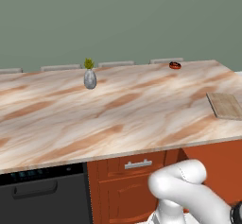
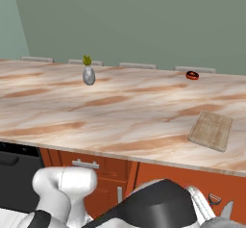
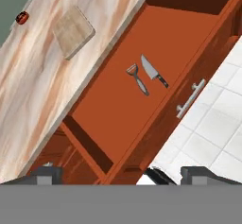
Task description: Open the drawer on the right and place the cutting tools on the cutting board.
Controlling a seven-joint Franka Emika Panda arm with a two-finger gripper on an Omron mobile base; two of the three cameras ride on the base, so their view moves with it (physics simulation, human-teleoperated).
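The gripper (image 3: 120, 173) is seen nearest the hand camera, its jaws spread wide and empty above the near corner of the drawer (image 3: 142, 90). The drawer is pulled fully out from under the countertop (image 3: 56, 86), so the opening step is judged complete. Inside the drawer, a knife (image 3: 154, 71) and a peeler (image 3: 137, 79) lie side by side near its middle. The cutting board (image 3: 73, 31) rests on the countertop, beyond the drawer. A descent onto one tool is judged to be required next.
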